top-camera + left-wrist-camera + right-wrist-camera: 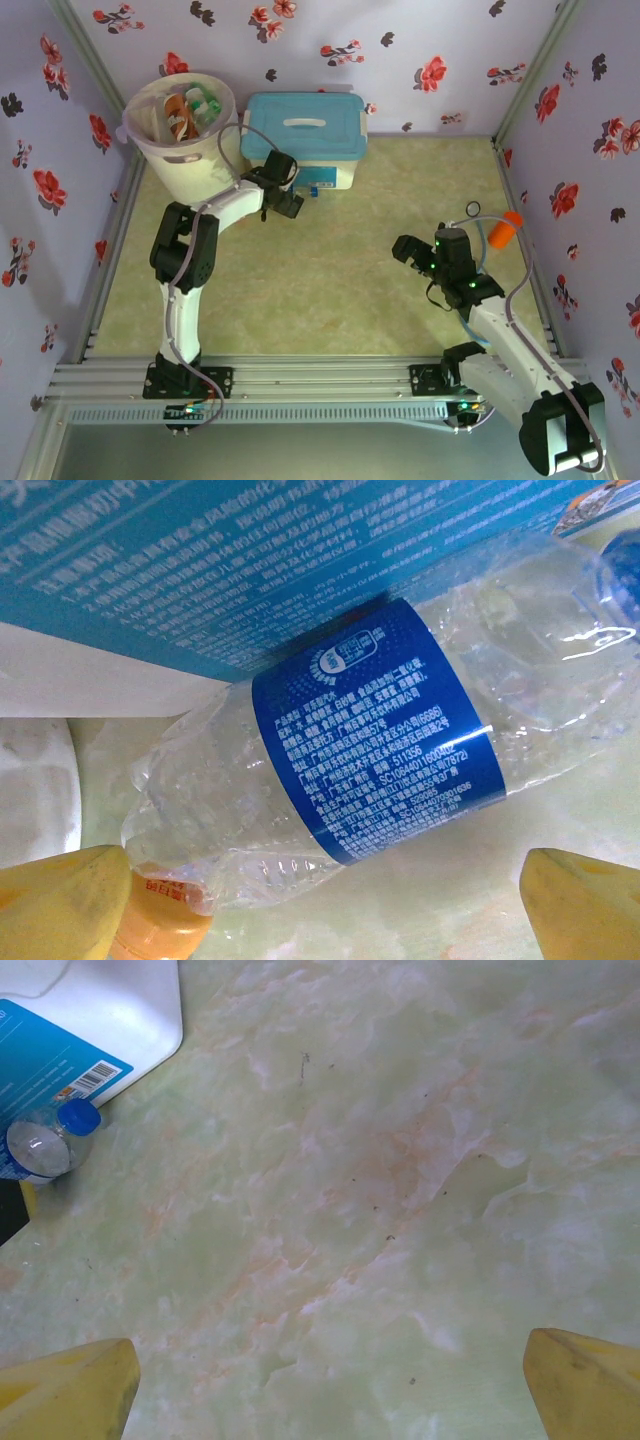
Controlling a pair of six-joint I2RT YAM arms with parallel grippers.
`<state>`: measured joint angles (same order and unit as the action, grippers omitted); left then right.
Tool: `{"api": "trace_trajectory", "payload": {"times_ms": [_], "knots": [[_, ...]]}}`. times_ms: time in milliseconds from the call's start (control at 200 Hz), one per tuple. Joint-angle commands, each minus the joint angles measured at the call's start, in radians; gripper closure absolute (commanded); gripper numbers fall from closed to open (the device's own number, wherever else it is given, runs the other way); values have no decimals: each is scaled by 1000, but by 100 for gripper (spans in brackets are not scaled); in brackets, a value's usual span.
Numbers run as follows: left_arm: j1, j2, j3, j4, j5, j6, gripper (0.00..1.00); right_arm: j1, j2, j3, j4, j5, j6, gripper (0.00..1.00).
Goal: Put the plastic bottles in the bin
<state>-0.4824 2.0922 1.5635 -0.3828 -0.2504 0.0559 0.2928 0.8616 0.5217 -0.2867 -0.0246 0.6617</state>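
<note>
A clear plastic bottle (380, 730) with a blue label and blue cap lies on its side against the front of the blue-lidded box. My left gripper (320, 910) hovers just above it, open, with one yellow fingertip (70, 900) on each side and nothing held. From above, the left gripper (288, 198) is at the box front, and the bottle's cap end (313, 190) pokes out beside it. The round white bin (170, 160) stands at the back left with several bottles (185, 112) inside. My right gripper (422, 250) is open over bare table, and the same bottle (45, 1145) lies far to its left.
The blue-lidded white box (303, 135) stands right of the bin. An orange cup (505, 230) lies by the right wall, next to a small ring (472, 209). An orange item (160, 925) sits partly behind my left fingertip. Floral walls enclose the table on three sides.
</note>
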Motion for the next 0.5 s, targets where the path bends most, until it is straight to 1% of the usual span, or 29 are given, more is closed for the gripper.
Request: {"api": "trace_trajectory", "payload": {"times_ms": [0, 160, 265, 340, 355, 390, 490], "knots": [[-5, -8, 5, -42, 27, -14, 0, 4, 1, 5, 3, 20, -10, 1], [-48, -29, -26, -56, 47, -36, 0, 4, 17, 1, 23, 9, -2, 1], [-94, -57, -57, -54, 58, -64, 0, 3, 15, 1, 22, 7, -2, 1], [-130, -89, -89, -50, 66, -82, 0, 4, 9, -2, 17, 12, -3, 1], [-138, -96, -94, -51, 67, -110, 0, 4, 7, -2, 15, 14, -4, 1], [-157, -117, -108, -57, 68, -129, 0, 4, 3, -3, 13, 15, -5, 1], [-219, -193, -158, -41, 55, -141, 0, 3, -10, -6, 6, 24, -7, 1]]}}
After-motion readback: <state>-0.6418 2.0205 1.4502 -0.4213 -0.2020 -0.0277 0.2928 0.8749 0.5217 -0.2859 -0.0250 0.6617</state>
